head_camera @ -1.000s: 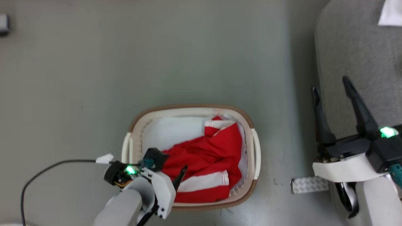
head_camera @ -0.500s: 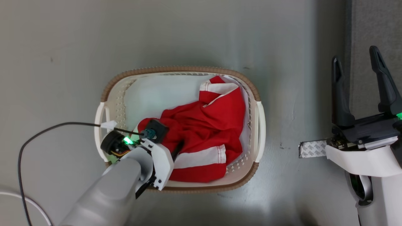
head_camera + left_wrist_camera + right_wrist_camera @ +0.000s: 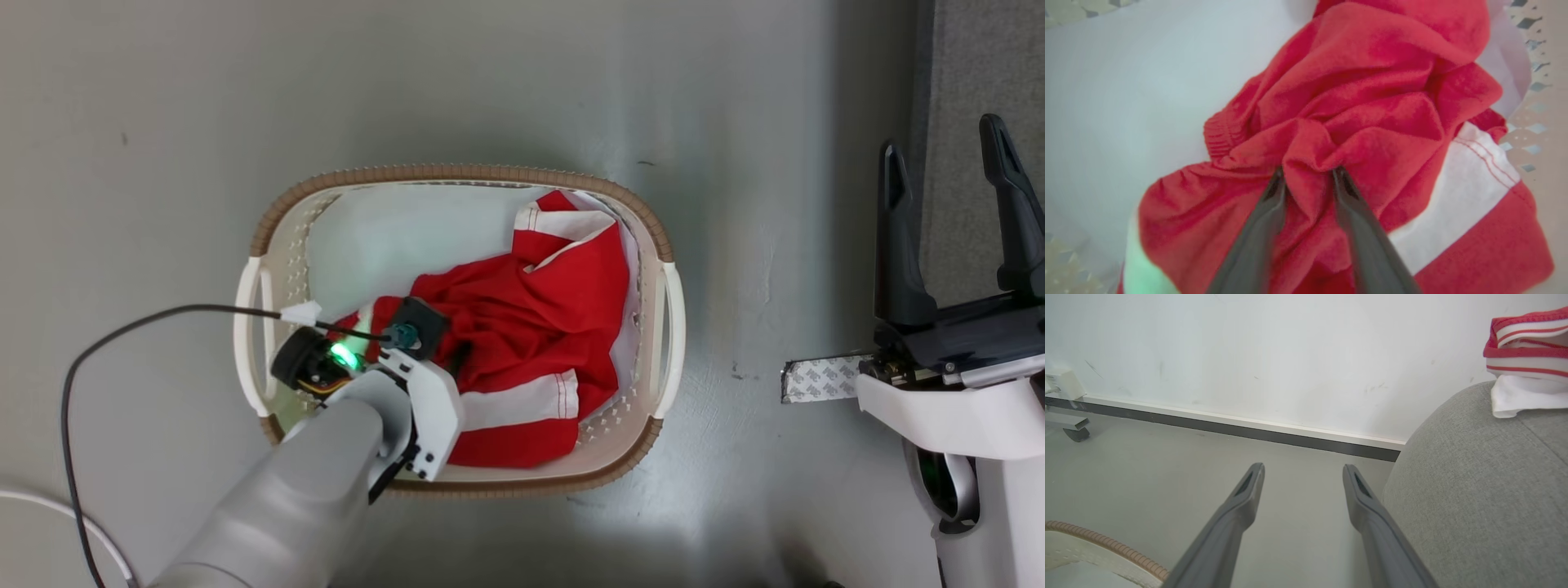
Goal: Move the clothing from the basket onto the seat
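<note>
- Red soft sports clothing with a white panel (image 3: 1372, 102) lies crumpled in the left wrist view, spread over the pale floor of the cream-white plastic laundry basket with a brown rim band (image 3: 1531, 106), whose perforated wall runs along the right edge.
- The left claw (image 3: 1308, 175) is clenched on that clothing: its two dark fingers stand one on each side of a raised fold of red cloth, and the fold is pinched between them.
- A white band with thin red stitching lies just right of the fingers.
- From the head view, the basket stands on the grey floor (image 3: 490, 73), and the clothing lies in its right half, against the right wall.
- The left arm reaches in over the near left corner of the basket, a black cable (image 3: 163, 314) trailing from its wrist.
- The right claw (image 3: 940, 139) is at the right edge, released, its fingers spread with nothing between them, well apart from the basket.
- Beside it rises the large grey fabric-upholstered seat (image 3: 980, 49).
- In the right wrist view, the right claw points over bare floor toward a white wall (image 3: 1249, 347).
- The seat's rounded edge is just right of the fingers.
- A striped red-and-white garment (image 3: 1527, 347) rests on top of the seat.
- A curve of the basket's rim shows at the lower left.
</note>
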{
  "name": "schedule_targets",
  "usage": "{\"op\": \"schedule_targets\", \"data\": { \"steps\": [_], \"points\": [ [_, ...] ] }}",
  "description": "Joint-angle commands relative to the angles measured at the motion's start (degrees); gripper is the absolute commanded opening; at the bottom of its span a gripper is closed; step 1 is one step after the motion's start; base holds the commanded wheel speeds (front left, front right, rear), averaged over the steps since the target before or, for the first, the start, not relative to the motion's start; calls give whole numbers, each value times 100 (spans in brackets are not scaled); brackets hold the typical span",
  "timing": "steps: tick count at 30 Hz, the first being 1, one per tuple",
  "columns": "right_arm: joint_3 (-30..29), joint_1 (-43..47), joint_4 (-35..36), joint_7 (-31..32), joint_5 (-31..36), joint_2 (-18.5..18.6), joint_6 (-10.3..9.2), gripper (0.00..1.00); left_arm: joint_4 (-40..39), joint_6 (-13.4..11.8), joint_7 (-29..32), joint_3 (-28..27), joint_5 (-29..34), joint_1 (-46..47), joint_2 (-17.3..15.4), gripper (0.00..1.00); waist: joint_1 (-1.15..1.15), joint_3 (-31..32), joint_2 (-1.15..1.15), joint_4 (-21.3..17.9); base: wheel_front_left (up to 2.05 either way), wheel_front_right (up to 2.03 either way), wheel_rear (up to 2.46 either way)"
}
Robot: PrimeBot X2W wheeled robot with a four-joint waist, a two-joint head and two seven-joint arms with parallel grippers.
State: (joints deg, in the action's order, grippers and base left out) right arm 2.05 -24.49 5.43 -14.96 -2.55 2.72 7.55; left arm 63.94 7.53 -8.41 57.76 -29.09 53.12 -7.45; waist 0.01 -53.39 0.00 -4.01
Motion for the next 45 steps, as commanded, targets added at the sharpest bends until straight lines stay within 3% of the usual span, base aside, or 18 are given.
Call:
{"op": "schedule_targets", "data": {
  "steps": [1, 10, 15, 21, 31, 45],
  "points": [
    [4, -12, -24, -10, -5, 8, -13, 100, -21, -4, -52, 24, -85, 44, 23, 0, -1, 30, 0, -3, 0, 0, 0],
    [-1, 165, -284, -10, -246, 9, -13, 100, -329, -5, -586, -102, -933, -225, -25, 0, -1, 829, 0, 45, 0, 0, 0],
    [-60, 416, -529, -10, -317, 9, -13, 100, -769, -5, -671, -423, -1350, -615, -182, 0, -1, 1679, 0, 164, 0, 0, 0],
    [-11, 815, -874, -10, -432, 10, -13, 100, -1761, -92, -672, -1127, -1303, -1404, -502, 0, -1, 2846, 0, 218, 0, 0, 0],
    [109, 1546, -1371, -10, -574, 12, -13, 100, -3574, -734, -674, -1760, -1022, -2506, -1009, 0, -1, 4460, 0, 338, 0, 0, 0],
    [393, 2130, -1662, -10, -766, 9, -13, 100, -5948, -1786, 64, -2112, -826, -2408, -1699, 0, -1, 5492, 0, 491, 0, 0, 0]
  ]
}}
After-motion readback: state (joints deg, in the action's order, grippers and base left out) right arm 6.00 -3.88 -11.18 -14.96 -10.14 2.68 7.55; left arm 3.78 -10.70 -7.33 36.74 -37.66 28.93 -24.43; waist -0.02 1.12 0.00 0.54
